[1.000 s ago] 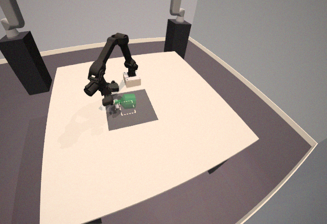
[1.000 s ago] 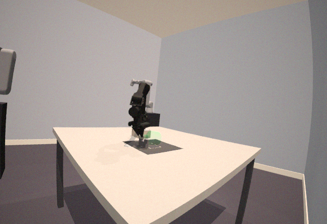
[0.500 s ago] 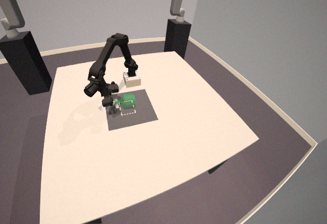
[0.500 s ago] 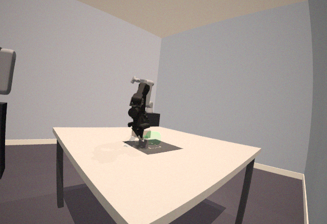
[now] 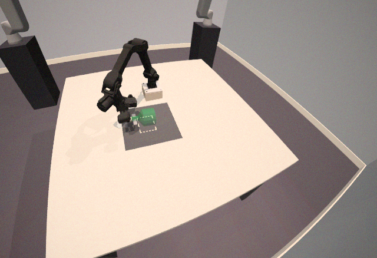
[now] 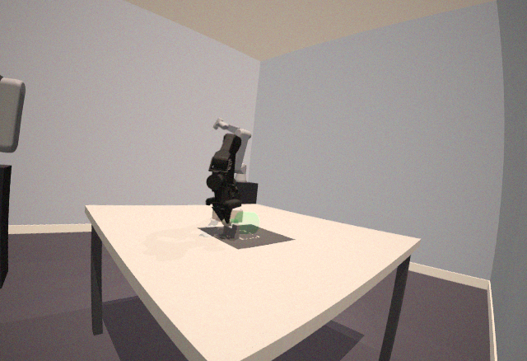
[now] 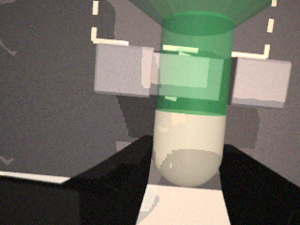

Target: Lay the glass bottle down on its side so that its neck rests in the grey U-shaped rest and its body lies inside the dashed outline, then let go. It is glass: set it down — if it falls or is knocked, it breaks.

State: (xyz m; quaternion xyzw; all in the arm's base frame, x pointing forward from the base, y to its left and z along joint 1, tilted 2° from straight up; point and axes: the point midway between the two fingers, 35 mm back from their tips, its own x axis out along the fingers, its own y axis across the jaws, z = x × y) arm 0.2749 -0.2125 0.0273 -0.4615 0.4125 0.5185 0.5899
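Bottle [image 5: 148, 116] [image 6: 249, 222] [image 7: 193, 86] is held on its side, neck between the 2 uprights of the grey rest [image 5: 135, 122] [image 6: 230, 232] [image 7: 123, 70] in the wrist view, body towards the dashed outline [image 5: 148, 131] [image 6: 249, 238] [image 7: 110, 42]. Gripper [image 5: 129, 115] [image 6: 227, 222] [image 7: 186, 149] is clamped on the neck's pale end, probably to leave the seating section free. Contact with rest and mat [image 5: 170, 130] [image 6: 272, 238] [image 7: 42, 117] cannot be confirmed; releasing high risks breakage. Lower fully, then open.

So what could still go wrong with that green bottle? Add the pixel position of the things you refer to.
The green bottle [image 5: 148, 116] [image 6: 247, 222] [image 7: 197, 42] seems held above the dark mat [image 5: 168, 136] [image 6: 272, 240], so if the gripper [image 5: 131, 121] [image 7: 186, 149] opened now, the glass might drop and break. Also, in the wrist view the neck looks lined up over the grey rest [image 7: 123, 70], but coming down slightly sideways could knock it against one of the uprights.
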